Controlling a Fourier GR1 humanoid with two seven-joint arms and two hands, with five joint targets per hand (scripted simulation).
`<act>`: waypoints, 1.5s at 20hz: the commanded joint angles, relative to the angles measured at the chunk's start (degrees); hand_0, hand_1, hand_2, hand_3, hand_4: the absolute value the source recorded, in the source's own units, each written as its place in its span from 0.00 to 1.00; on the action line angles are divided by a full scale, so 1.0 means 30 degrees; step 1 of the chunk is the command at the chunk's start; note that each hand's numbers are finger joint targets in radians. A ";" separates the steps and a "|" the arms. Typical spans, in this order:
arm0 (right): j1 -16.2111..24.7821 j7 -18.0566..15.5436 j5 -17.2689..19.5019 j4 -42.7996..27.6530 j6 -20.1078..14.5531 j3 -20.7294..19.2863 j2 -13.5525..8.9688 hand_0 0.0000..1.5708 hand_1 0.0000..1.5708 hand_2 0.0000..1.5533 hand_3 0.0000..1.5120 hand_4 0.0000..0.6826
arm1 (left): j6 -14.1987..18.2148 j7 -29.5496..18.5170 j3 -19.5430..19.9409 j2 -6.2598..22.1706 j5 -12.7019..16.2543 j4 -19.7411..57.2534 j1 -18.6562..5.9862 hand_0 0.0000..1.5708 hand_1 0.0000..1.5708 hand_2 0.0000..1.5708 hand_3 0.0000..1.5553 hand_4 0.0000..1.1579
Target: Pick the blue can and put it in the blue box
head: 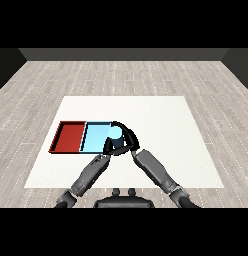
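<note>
The light is even and soft, with no clear source and no glare. The white table point(161, 145) is the brightest surface; the wooden floor point(206, 80) looks paler grey and the back wall point(124, 54) is dark. No distinct shadows fall under the forearms. Edges stay straight, without distortion.

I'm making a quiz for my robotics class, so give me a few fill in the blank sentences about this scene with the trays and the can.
1. The right hand is curled round the ____ can.
2. The can is held over the right end of the ____ tray.
3. The red tray lies to the ____ of that tray.
4. Both trays lie on a ____ table.

Missing words: blue; blue; left; white
</note>
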 commanded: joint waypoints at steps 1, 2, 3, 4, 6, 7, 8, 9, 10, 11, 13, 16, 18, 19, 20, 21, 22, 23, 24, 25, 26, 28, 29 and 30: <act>0.1188 -0.1784 0.0303 0.0779 0.0965 -0.0404 0.0104 0.00 0.00 0.00 0.00 0.00 | 0.0239 -0.0784 -0.0450 -0.0232 0.1100 0.1606 -0.0926 1.00 1.00 0.99 0.95 0.98; -0.0310 0.0542 0.0031 -0.0262 0.0529 -0.0714 0.0105 0.00 0.00 0.00 0.00 0.00 | 0.0195 -0.0510 0.0179 -0.0234 -0.0132 0.1140 -0.0517 1.00 1.00 0.99 0.96 0.98; 0.0232 0.0778 0.0278 -0.1000 -0.0753 -0.0064 0.0106 0.00 0.00 0.00 0.00 0.00 | 0.0129 0.0110 0.0490 -0.0236 -0.0617 0.1154 -0.0845 1.00 1.00 1.00 0.96 0.99; 0.1491 0.0528 0.0872 -0.1270 0.0576 -0.0807 -0.0067 0.00 0.00 0.00 0.00 0.00 | 0.1261 0.0681 -0.0727 -0.0238 -0.0548 0.0041 -0.0708 1.00 1.00 1.00 0.96 0.98; 0.0614 0.2465 0.0302 -0.2469 -0.0134 -0.0519 0.0105 0.00 0.00 0.00 0.00 0.00 | 0.1205 0.0416 -0.0546 -0.0239 -0.0965 -0.0618 0.0558 1.00 1.00 1.00 0.97 0.98; 0.1611 0.1415 0.0208 -0.2752 0.1019 -0.1331 -0.0223 0.00 0.00 0.00 0.00 0.00 | 0.0417 0.0102 0.0230 -0.0174 -0.1329 -0.0072 0.0509 1.00 1.00 1.00 0.97 0.98; 0.2164 0.1473 0.0209 -0.2976 0.1448 -0.1494 -0.1061 0.00 0.00 0.00 0.00 0.00 | 0.0242 0.1012 0.0940 -0.0240 -0.1200 0.0939 -0.1366 1.00 1.00 1.00 0.97 0.98; 0.1861 0.0937 0.0474 -0.2481 0.2268 -0.1941 -0.0843 0.00 0.00 0.00 0.00 0.00 | 0.0438 0.0085 0.0599 -0.0241 -0.1008 0.1040 -0.0725 1.00 1.00 1.00 0.97 0.98; 0.1438 0.0207 0.0369 -0.0902 0.2607 -0.2643 -0.0320 0.00 0.00 0.00 0.00 0.00 | -0.0288 0.0599 0.1206 0.0252 -0.1556 0.0235 -0.0286 1.00 1.00 1.00 0.97 0.98; 0.1709 0.1296 0.0681 -0.2519 0.1902 -0.2299 -0.0099 0.00 0.00 0.00 0.00 0.00 | 0.0104 0.0663 0.1569 -0.0210 -0.2008 0.1260 -0.1273 1.00 1.00 1.00 0.97 0.98; 0.1574 0.1688 0.0440 -0.2983 0.1977 -0.3152 -0.0442 0.00 0.00 0.00 0.00 0.00 | 0.0125 0.0804 0.1529 0.0383 -0.1692 0.0204 -0.0753 1.00 1.00 1.00 0.96 0.98; 0.4169 0.1234 -0.0008 -0.5275 0.3369 -0.3417 -0.2025 0.00 0.00 0.00 0.00 0.00 | -0.0009 -0.0341 0.1765 -0.0228 -0.1369 0.2123 -0.1042 1.00 1.00 1.00 0.97 0.97; 0.5297 0.1914 0.0561 -0.7245 0.2053 -0.3377 -0.2133 0.00 0.00 0.00 0.00 0.00 | 0.0544 -0.0260 0.1241 -0.0225 -0.1553 0.1316 -0.0571 1.00 1.00 1.00 0.96 0.97; 0.4685 0.1981 0.0459 -0.6820 0.2693 -0.3789 -0.1582 0.00 0.00 0.00 0.00 0.00 | 0.0096 0.0336 0.1746 -0.0228 -0.2276 0.1633 -0.0562 1.00 1.00 1.00 0.96 0.97; 0.4922 0.1637 0.0636 -0.6795 0.2196 -0.4131 -0.1631 0.00 0.00 0.00 0.00 0.00 | -0.0055 0.0364 0.1935 0.0105 -0.2339 0.1720 -0.0855 1.00 1.00 1.00 0.96 0.97; 0.7060 0.1153 0.0451 -0.8885 0.2331 -0.3825 -0.2460 0.00 0.00 0.00 0.00 0.00 | -0.0159 -0.0290 0.1996 0.0175 -0.2250 0.2318 -0.0898 1.00 1.00 1.00 0.96 0.97; 0.7331 0.0631 -0.0531 -0.8342 0.2970 -0.4953 -0.2726 0.00 0.00 0.00 0.00 0.00 | -0.0022 -0.0013 0.1900 0.0844 -0.2208 0.1121 0.0261 1.00 1.00 1.00 0.96 0.98; 0.7612 0.0874 -0.0437 -0.9396 0.2717 -0.4723 -0.2416 0.00 0.00 0.00 0.00 0.00 | 0.0190 0.1330 0.2306 0.0276 -0.2375 0.1815 -0.1849 1.00 1.00 1.00 0.96 0.97; 0.7403 0.1347 -0.1634 -0.9931 0.3320 -0.6180 -0.3221 0.00 0.00 0.00 0.00 0.00 | -0.0296 0.0886 0.2477 0.1227 -0.2180 0.1355 -0.0855 1.00 1.00 1.00 0.96 0.97; 0.8821 -0.0046 -0.1221 -0.9912 0.3861 -0.5897 -0.3343 0.00 0.00 0.00 0.00 0.00 | 0.0101 -0.0033 0.2260 0.0873 -0.2712 0.1936 -0.0194 1.00 1.00 1.00 0.96 0.98; 0.9067 0.0206 -0.1214 -1.0238 0.3836 -0.6341 -0.3685 0.00 0.00 0.00 0.00 0.00 | 0.0171 -0.0061 0.2792 0.0564 -0.2795 0.3148 -0.1339 1.00 1.00 1.00 0.96 0.98; 0.9452 0.0623 -0.1231 -1.0946 0.3423 -0.6784 -0.3676 0.00 0.00 0.00 0.00 0.00 | 0.0577 0.2104 0.2737 0.1585 -0.2990 0.1358 -0.0664 1.00 1.00 1.00 0.97 0.98; 0.9794 -0.0285 -0.1355 -1.0315 0.3459 -0.6956 -0.3207 0.00 0.00 0.00 0.00 0.00 | -0.0497 0.0623 0.3506 0.2290 -0.2645 0.2841 -0.0649 1.00 1.00 1.00 0.96 0.98; 1.0267 -0.0834 -0.1421 -0.9858 0.4111 -0.7459 -0.3671 0.00 0.00 0.00 0.00 0.00 | 0.0413 0.1368 0.3500 0.2112 -0.3152 0.2811 -0.1410 1.00 1.00 1.00 0.97 0.98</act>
